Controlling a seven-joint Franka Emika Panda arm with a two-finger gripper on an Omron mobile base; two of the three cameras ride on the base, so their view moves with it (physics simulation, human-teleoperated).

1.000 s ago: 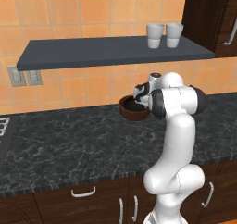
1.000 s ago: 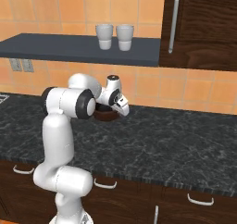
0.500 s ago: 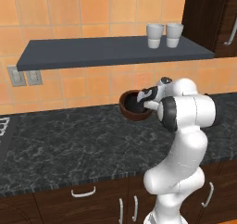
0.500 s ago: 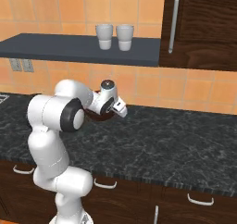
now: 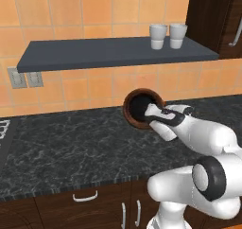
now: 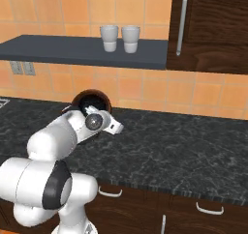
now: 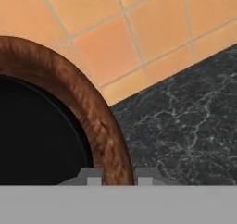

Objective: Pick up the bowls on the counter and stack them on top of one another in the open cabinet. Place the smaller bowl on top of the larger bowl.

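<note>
Overhead, the long flat dark grey-blue wall shelf [image 5: 118,53] lies up and far from the pincer [image 7: 113,174], clamped on the reddish-brown wood-like bowl's [image 5: 137,119] tilted rim.

The arm covers the lower right of the brown bowl [image 5: 141,108] from the left base and its lower part [image 6: 91,101] from the right base. In the hand view the bowl [image 7: 99,121] runs off the left edge, and only the fingertips [image 7: 95,176] show, straddling its rim.
</note>
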